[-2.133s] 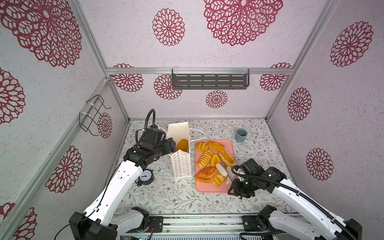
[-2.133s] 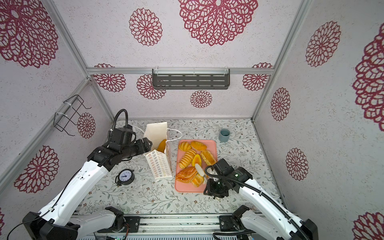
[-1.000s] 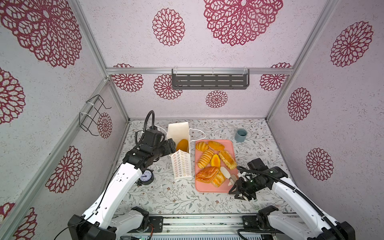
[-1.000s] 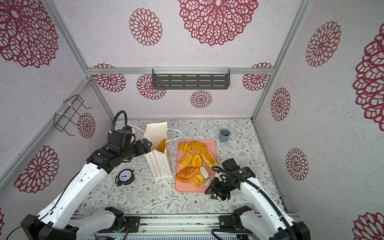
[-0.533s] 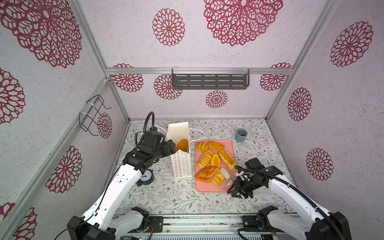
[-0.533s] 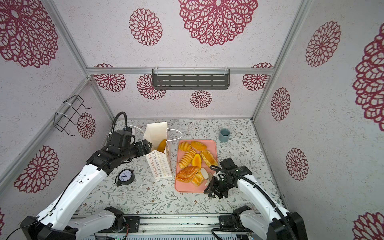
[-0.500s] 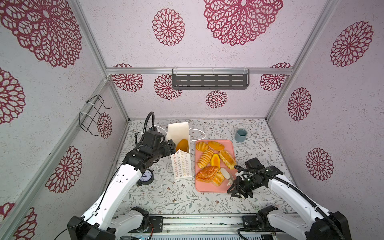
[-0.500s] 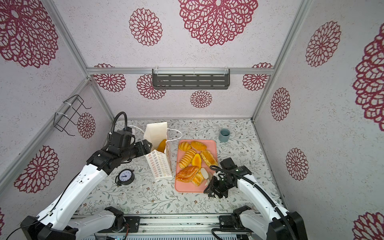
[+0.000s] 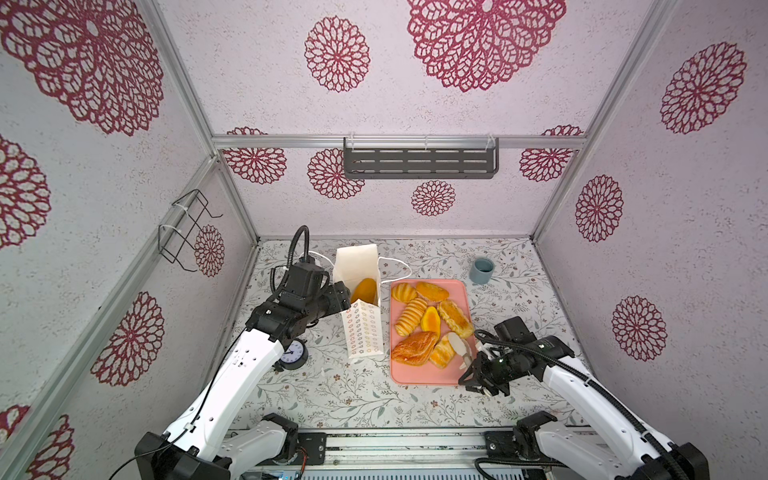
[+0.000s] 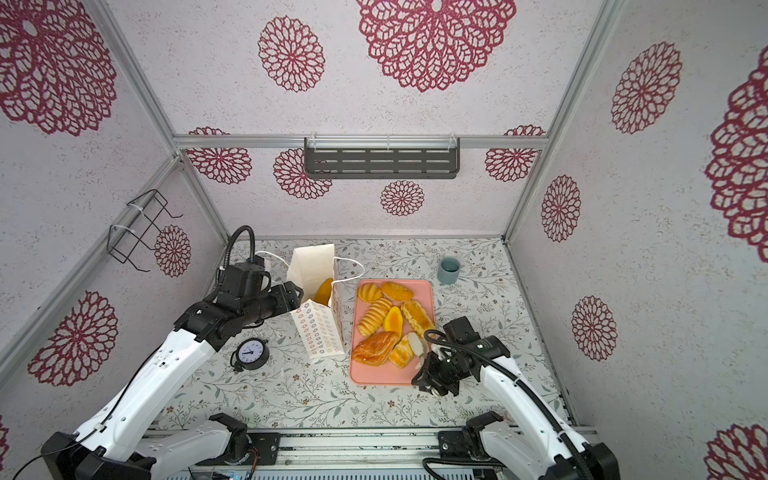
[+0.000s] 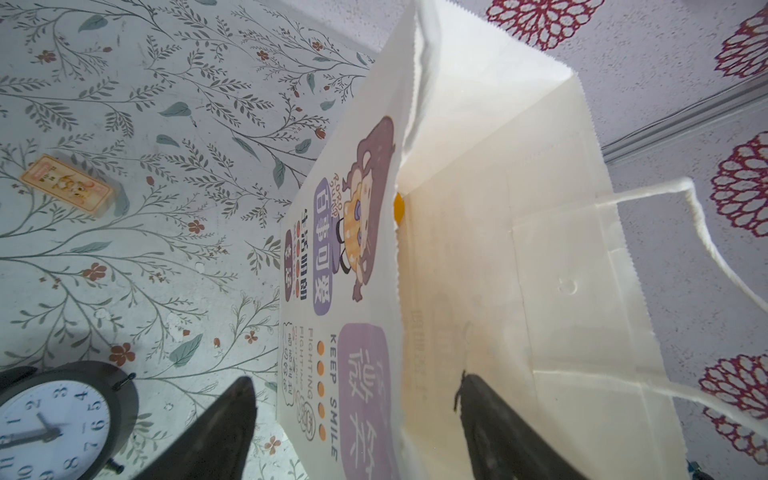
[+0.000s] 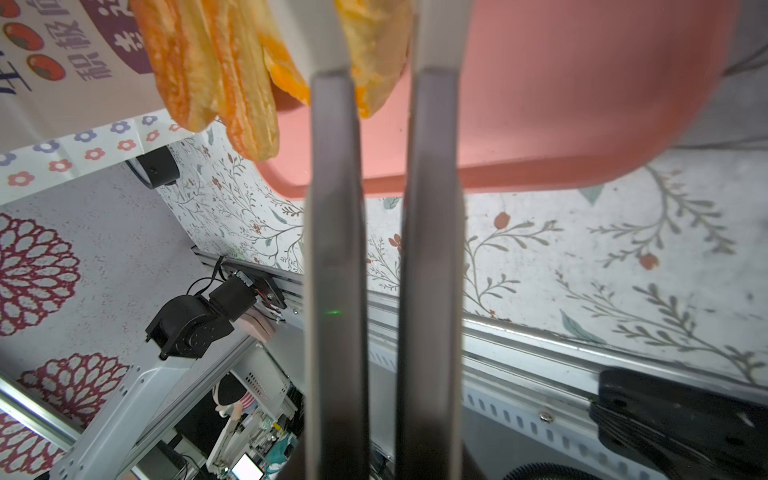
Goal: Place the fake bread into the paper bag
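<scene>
Grasping step: right claw (image 9: 462, 352) closed on tongs that pinch a pastry (image 9: 441, 356) at the near corner of the tray (image 9: 419, 376); left claw (image 11: 353, 380) apart, straddling the rim of the bag (image 9: 361, 332). One loaf (image 9: 364, 290) already bagged. Next: lift clear, carry over the mouth.

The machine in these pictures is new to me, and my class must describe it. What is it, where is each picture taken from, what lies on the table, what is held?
Two white robot arms stand at a table, each ending in a two-fingered pincer. Two pictures look down from above, side by side; two come from cameras on the arms' wrists. On the table: a white paper bag with one bun inside, a pink tray of toy breads, a blue-grey cup, a small clock. The left pincer is open, one finger inside the bag's wall, one outside. The right pincer is shut on a pair of tongs, which grip a flaky pastry at the tray's near end.
</scene>
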Tool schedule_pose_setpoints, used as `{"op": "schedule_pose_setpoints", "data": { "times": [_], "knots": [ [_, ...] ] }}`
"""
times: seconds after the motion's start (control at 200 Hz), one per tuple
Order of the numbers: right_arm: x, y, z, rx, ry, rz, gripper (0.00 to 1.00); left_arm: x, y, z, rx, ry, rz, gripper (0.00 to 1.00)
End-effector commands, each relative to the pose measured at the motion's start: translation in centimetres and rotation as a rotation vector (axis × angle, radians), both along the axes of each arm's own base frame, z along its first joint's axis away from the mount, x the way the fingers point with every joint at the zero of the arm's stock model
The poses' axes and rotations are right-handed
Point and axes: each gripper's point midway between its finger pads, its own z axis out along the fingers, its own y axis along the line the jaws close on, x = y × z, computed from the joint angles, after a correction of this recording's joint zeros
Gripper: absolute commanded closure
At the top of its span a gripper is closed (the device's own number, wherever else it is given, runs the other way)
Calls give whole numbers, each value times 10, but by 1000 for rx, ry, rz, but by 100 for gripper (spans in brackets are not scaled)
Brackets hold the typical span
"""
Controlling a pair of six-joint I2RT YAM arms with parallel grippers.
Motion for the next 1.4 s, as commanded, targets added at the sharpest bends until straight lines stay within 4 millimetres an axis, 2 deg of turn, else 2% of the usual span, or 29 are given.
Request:
{"op": "schedule_pose_setpoints", "data": {
  "times": [0.0, 0.29, 0.395, 0.49, 0.6, 0.735, 0.871, 0.941, 1.031, 1.131, 1.211, 1.396],
  "knots": [
    [11, -4, 26, -14, -93, -21, 100, 2, -1, 16, -13, -47, 3, 24],
    [23, -10, 56, -38, -206, -32, 100, 4, -4, 23, -32, -55, 0, 50],
    [34, -14, 74, -69, -279, -34, 100, 4, -5, 27, -42, -62, -4, 55],
    [49, -16, 98, -86, -375, -42, 100, 4, -6, 31, -48, -65, -8, 56],
    [72, -16, 132, -94, -509, -63, 100, 3, -6, 34, -56, -67, -6, 45],
    [107, -4, 183, -27, -696, -105, 100, 3, -6, 35, -61, -64, 0, 47],
    [133, 25, 243, 53, -887, -91, 100, 3, -7, 34, -62, -57, 2, 56],
    [138, 51, 271, 62, -973, -28, 100, 3, -7, 31, -58, -48, 2, 62],
    [140, 88, 292, 65, -1035, 77, 100, 3, -8, 30, -58, -41, 0, 71],
    [141, 122, 297, 54, -1050, 162, 100, 3, -8, 29, -60, -41, 4, 79],
    [143, 146, 287, 27, -1037, 224, 100, 3, -9, 29, -65, -43, 6, 84],
    [142, 178, 260, -33, -992, 327, 100, 4, -10, 30, -67, -49, 8, 91]
  ]
}}
